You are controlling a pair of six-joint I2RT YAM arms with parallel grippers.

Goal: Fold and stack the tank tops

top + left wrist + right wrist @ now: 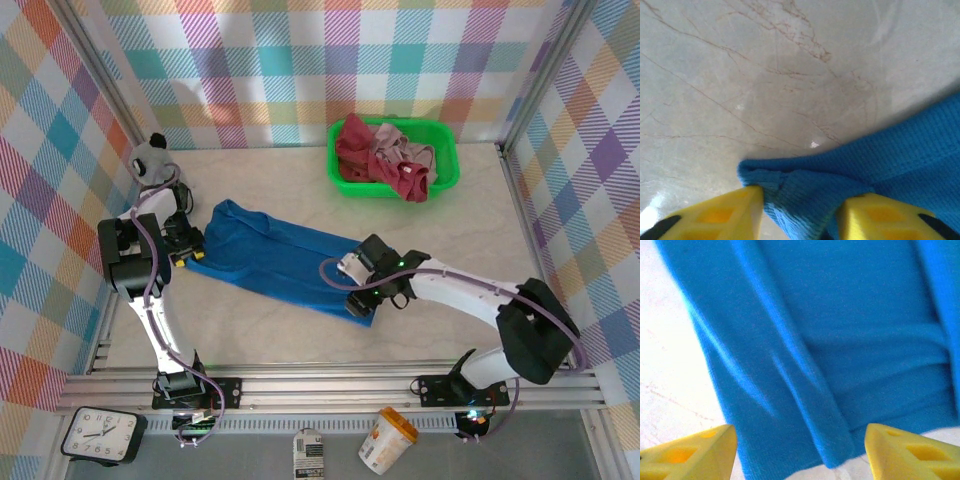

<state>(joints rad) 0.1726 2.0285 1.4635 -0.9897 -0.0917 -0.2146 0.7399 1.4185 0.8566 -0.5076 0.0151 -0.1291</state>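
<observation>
The tank tops are divided between two locations. The blue tank top (285, 260) lies spread on the table (270, 170), running diagonally from upper left to lower right. The dark red tank top (352, 145) and the pale pink tank top (395, 140) are bundled together in the green basket (440, 150) at the back of the table, just right of centre, with part of the red cloth hanging over the basket's front rim.

Top view: the left gripper (188, 252) is at the left edge of the blue tank top. The right gripper (362, 295) is at its lower right end. This view gives the overall layout but does not show how either gripper's jaws stand.

Left wrist view: the left gripper (801, 195) has its yellow fingers (715, 215) apart. A bunched corner of the blue tank top (890, 165) sits between them and touches both. Whether the fingers are pressing the cloth or are slack around it cannot be determined. The marbled table (765, 75) lies bare beyond the corner.

Right wrist view: the right gripper (800, 440) has its jaws spread wide and holds nothing. The blue tank top (830, 330) lies beneath and ahead of it, with a raised lengthwise crease ending between the fingers (690, 455). The cloth edge ends near the fingertips, and pale table (665, 365) shows to the left.
</observation>
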